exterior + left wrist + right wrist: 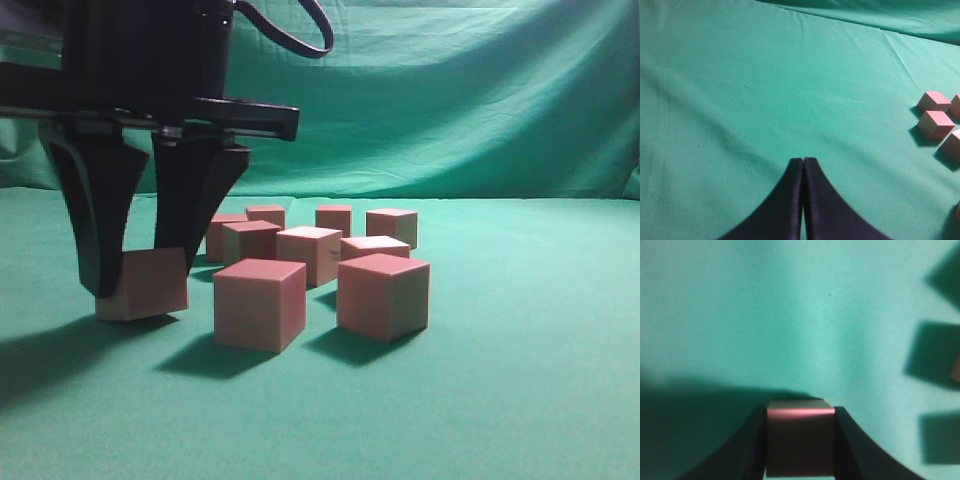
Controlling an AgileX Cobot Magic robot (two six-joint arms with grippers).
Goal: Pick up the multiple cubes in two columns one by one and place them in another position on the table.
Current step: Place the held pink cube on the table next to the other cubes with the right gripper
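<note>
Exterior view count: ten cubes (260, 303) total, nine loose on the table (520, 380) and one between a gripper's fingers. Two grippers: right gripper (800, 450), left gripper (803, 200).

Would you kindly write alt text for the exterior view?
A black claw grips one pink cube low over the green table, left of nine loose cubes standing in two rough columns. Green cloth hangs behind.
</note>
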